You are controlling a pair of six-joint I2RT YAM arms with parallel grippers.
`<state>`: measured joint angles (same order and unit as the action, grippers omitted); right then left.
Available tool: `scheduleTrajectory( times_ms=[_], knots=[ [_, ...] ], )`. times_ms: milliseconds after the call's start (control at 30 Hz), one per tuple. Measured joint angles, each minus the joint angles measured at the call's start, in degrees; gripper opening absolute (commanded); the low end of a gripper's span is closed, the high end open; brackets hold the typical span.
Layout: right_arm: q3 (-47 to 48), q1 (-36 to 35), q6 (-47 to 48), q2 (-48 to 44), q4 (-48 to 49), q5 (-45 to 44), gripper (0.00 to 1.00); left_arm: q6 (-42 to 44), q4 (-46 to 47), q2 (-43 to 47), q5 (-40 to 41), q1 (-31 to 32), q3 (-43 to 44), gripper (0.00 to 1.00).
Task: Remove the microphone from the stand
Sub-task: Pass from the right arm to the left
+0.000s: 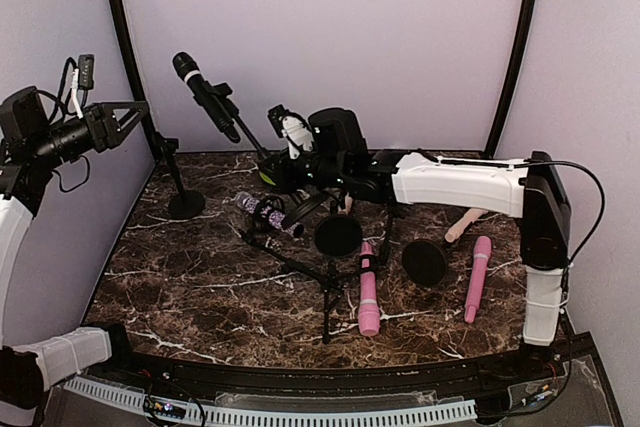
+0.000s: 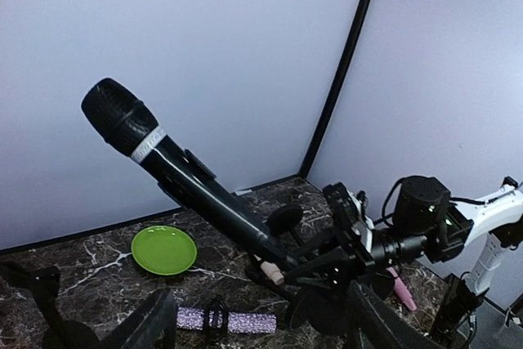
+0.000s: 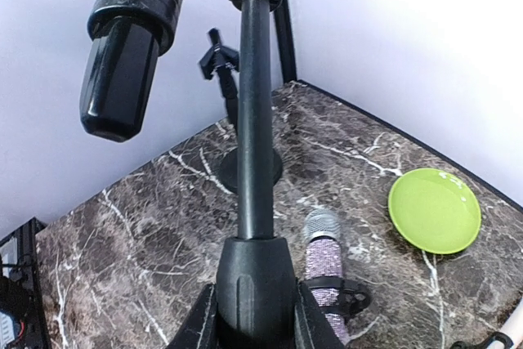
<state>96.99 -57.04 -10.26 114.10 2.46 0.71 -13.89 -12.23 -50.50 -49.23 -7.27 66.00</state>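
Brown veined marble covers the desk (image 1: pixel 200 287), with pale lilac walls (image 1: pixel 330 27) around it. From above I see the black microphone (image 1: pixel 205 97) clipped in its stand (image 1: pixel 250 134), back left. My left wrist view shows the left end effector (image 2: pixel 261 328) spread wide and empty. On the right wrist view, the right end effector (image 3: pixel 255 308) is clamped on the stand's pole.
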Motion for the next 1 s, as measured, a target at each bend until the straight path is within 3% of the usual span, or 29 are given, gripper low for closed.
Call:
scheduleTrajectory(
  times_ms=[300,467,667,900,967,1000],
  knots=[
    [-14.51,5.25,-6.58,-8.33,9.9,3.48,0.0,1.49,5.9,-3.34,2.16,20.76,-9.49,0.69],
    [-22.03,5.25,-9.64,-14.47,20.74,8.61,0.0,-0.22,13.4,-8.11,4.66,27.58,-14.38,0.68],
    [-25.35,5.25,-13.38,-17.25,35.32,14.43,0.0,-3.78,25.29,-12.85,7.93,37.0,-16.7,0.69],
    [-26.12,5.22,-17.03,-17.25,44.11,18.93,0.0,-7.08,38.18,-19.28,10.1,46.53,-16.87,0.7],
    [-26.38,5.22,-17.75,-17.25,45.57,19.71,0.0,-7.52,40.26,-21.07,10.75,47.89,-16.85,0.65],
    [-26.6,5.2,-18.01,-17.25,46.18,20.11,0.0,-7.74,41.03,-21.97,11.13,48.39,-16.76,0.58]
  ],
)
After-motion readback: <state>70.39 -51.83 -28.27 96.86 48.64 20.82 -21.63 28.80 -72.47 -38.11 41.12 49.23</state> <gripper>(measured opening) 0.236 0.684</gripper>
